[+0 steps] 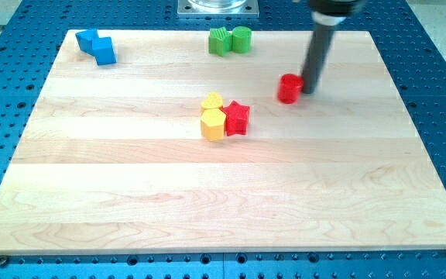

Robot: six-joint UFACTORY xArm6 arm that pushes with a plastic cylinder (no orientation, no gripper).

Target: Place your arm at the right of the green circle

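Eight small coloured blocks sit on a pale wooden board that rests on a blue perforated table, with my tip planted toward the view's upper right. The rod ends in no hand or claw, so there is nothing to open or close; it is a plain dark shaft slanting down from the view's top edge. My tip stands just beside the red cylinder, on that block's right, and whether the two touch cannot be told. The green circle lies near the board's top edge, above and to the left of my tip and clearly apart from it. Pressed against the circle's left side is a second green block with a ridged outline, its exact shape hard to make out. In the board's top left corner two blue blocks huddle together, their shapes unclear. Near the board's middle a yellow heart-like block sits above a yellow hexagon, and a red star touches the hexagon's right side.
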